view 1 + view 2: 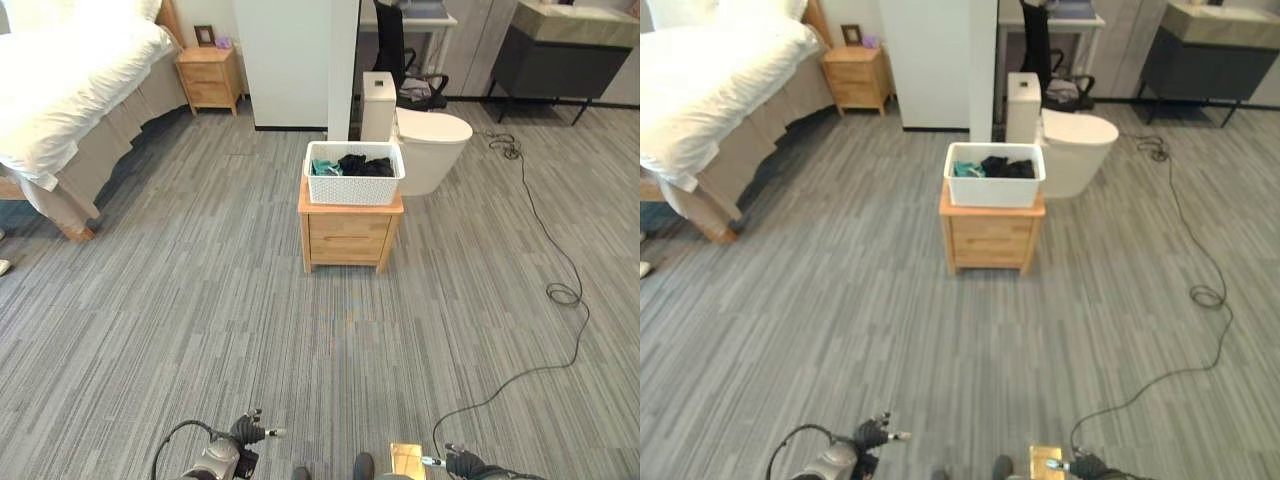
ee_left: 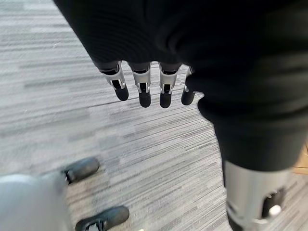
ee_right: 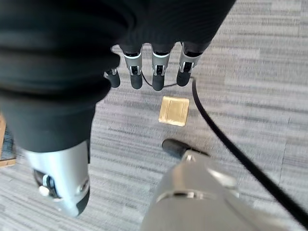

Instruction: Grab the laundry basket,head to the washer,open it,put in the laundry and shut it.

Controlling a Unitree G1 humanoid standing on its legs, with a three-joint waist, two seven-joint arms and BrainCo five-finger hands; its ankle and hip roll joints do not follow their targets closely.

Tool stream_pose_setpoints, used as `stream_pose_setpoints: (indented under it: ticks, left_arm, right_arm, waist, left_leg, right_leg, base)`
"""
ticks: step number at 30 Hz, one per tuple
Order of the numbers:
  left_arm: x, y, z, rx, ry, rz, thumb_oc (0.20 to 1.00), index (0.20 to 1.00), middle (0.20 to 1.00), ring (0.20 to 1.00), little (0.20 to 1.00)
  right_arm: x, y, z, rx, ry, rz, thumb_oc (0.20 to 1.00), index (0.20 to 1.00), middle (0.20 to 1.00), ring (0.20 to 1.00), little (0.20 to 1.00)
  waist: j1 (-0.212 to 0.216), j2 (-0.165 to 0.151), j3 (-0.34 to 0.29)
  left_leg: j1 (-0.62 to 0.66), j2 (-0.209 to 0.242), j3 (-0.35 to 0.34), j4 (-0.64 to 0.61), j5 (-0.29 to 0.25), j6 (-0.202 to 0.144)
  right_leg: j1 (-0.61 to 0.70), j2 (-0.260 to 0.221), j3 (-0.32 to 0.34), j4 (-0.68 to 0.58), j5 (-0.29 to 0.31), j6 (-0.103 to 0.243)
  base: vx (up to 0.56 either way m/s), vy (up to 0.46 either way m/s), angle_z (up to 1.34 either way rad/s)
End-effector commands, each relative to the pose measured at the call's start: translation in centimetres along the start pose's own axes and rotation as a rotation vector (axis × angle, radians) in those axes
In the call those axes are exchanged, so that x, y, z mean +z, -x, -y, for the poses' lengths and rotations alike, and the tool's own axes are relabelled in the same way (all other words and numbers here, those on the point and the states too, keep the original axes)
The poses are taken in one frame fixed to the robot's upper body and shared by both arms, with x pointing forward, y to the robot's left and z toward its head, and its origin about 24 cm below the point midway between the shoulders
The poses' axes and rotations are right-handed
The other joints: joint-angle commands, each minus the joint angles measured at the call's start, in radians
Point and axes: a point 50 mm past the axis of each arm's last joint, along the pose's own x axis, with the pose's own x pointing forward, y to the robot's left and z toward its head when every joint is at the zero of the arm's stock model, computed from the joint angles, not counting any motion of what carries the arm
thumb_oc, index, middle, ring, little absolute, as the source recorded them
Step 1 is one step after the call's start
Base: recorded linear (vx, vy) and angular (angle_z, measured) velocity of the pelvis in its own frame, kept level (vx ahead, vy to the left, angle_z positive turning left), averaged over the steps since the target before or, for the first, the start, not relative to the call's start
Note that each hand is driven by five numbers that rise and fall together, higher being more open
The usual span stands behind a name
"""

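A white laundry basket [image 1: 354, 185] holding dark and teal clothes [image 1: 364, 166] stands on a small wooden drawer cabinet [image 1: 349, 238] in the middle of the room, a few steps ahead of me. My left hand [image 1: 248, 432] hangs low at the view's lower edge, well short of the basket. Its fingers [image 2: 144, 89] point down at the carpet, relaxed and holding nothing. Low on the other side, my right hand [image 1: 462, 463] is the same, with its fingers [image 3: 159, 72] loose over the floor.
A bed [image 1: 70, 90] fills the left, with a wooden nightstand [image 1: 209, 77] behind it. A white pillar [image 1: 295, 60] and a white toilet [image 1: 425, 140] stand behind the basket, a dark cabinet [image 1: 560, 60] at the back right. A brass floor plate [image 3: 174, 110] lies near my feet.
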Motion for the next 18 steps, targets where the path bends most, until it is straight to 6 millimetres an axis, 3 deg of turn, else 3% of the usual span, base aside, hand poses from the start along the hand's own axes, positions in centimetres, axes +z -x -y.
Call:
stream_pose_setpoints:
  ticks: [1,3,4,6,7,8,13,18]
  left_arm:
    - [1.6,-0.3,-0.5,0.021,-0.007,0.034,1.000,1.000,1.000,1.000,1.000]
    - [1.5,-0.3,-0.7,0.023,-0.012,0.029,1.000,1.000,1.000,1.000,1.000]
    - [1.6,-0.3,-0.7,0.018,-0.028,0.024,1.000,1.000,1.000,1.000,1.000]
    - [1.5,-0.3,-0.7,0.018,-0.034,0.021,1.000,1.000,1.000,1.000,1.000]
    - [1.3,-0.3,-0.8,0.014,-0.055,0.012,1.000,1.000,1.000,1.000,1.000]
    - [1.4,-0.3,-0.7,0.008,-0.074,0.016,1.000,1.000,1.000,1.000,1.000]
    - [2.4,-0.4,-0.6,0.017,-0.087,0.052,1.000,1.000,1.000,1.000,1.000]
    - [2.1,-0.4,-0.3,0.010,-0.094,0.041,1.000,1.000,1.000,1.000,1.000]
  right_arm:
    - [1.0,-0.1,0.7,-0.017,0.037,0.009,1.000,1.000,1.000,1.000,1.000]
    - [0.9,-0.1,0.7,-0.018,0.030,0.014,1.000,1.000,1.000,1.000,1.000]
    - [1.1,0.0,0.9,-0.023,0.010,0.029,1.000,1.000,1.000,1.000,1.000]
    - [1.1,0.0,1.0,-0.027,0.005,0.030,1.000,1.000,1.000,1.000,1.000]
    - [1.3,0.0,1.1,-0.026,0.025,0.041,1.000,1.000,1.000,1.000,1.000]
    - [1.5,0.0,1.3,-0.024,0.050,0.050,1.000,1.000,1.000,1.000,1.000]
    - [2.4,0.0,1.5,-0.022,0.142,0.076,1.000,1.000,1.000,1.000,1.000]
    - [1.4,0.1,1.4,-0.011,0.175,0.045,1.000,1.000,1.000,1.000,1.000]
  waist:
    - [-0.016,0.009,0.024]
    - [-0.027,0.017,0.034]
    - [-0.047,0.022,0.035]
    - [-0.051,0.022,0.040]
    - [-0.052,0.020,0.039]
    - [-0.058,0.020,0.040]
    - [-0.090,0.009,0.059]
    - [-0.111,0.004,0.049]
  left_leg:
    - [-0.016,-0.037,0.000,0.082,-0.055,0.018]
    - [-0.003,-0.041,-0.011,0.079,-0.061,0.026]
    - [0.006,-0.047,-0.032,0.076,-0.057,0.023]
    - [0.014,-0.051,-0.034,0.076,-0.056,0.020]
    - [0.023,-0.052,-0.023,0.078,-0.063,0.013]
    - [0.030,-0.052,-0.029,0.081,-0.071,0.007]
    - [0.092,-0.055,-0.059,0.106,-0.107,-0.027]
    - [0.142,-0.047,-0.096,0.132,-0.122,-0.049]
  right_leg:
    - [-0.004,-0.078,0.011,0.214,0.030,0.096]
    - [-0.040,-0.064,0.023,0.286,0.038,0.091]
    - [-0.089,0.001,0.063,0.287,0.018,0.080]
    - [-0.105,0.007,0.057,0.260,0.008,0.073]
    - [-0.125,-0.026,0.006,0.160,0.023,0.069]
    - [-0.146,-0.039,0.000,0.109,0.044,0.073]
    - [-0.203,-0.092,0.017,-0.107,0.173,0.119]
    - [-0.213,-0.087,0.054,-0.120,0.211,0.124]
  base:
    - [0.06,0.062,0.05]
    - [0.12,0.090,0.12]
    - [0.17,0.066,0.03]
    - [0.16,0.011,0.12]
    - [0.18,-0.044,0.44]
    - [0.25,-0.068,0.39]
    - [0.27,-0.098,0.01]
    - [0.32,-0.159,0.45]
